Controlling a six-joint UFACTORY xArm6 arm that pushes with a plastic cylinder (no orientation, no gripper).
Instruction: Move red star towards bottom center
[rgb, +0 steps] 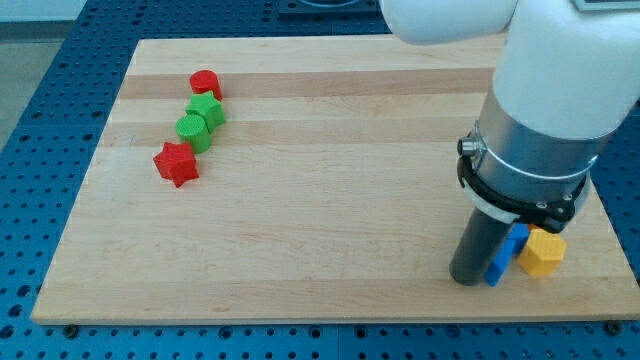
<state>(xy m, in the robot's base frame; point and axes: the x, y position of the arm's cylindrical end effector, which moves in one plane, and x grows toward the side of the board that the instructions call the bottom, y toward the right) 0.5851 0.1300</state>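
red star (176, 164) far from my tip (466, 278).

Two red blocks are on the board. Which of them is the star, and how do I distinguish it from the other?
The red star is the lower one, at the bottom-left end of the row; its outline has points. The other red block, rounded, sits at the row's top.

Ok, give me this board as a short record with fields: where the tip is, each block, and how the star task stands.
tip: my tip rests at the view's bottom right, against the blue block's left side
red star: upper left, lowest of a four-block chain
green blocks: one just above the star, another above that
red cylinder: top of the chain
blue block: partly hidden behind the rod
yellow block: right of the blue one
task state: star not yet moved towards bottom center; tip far from it
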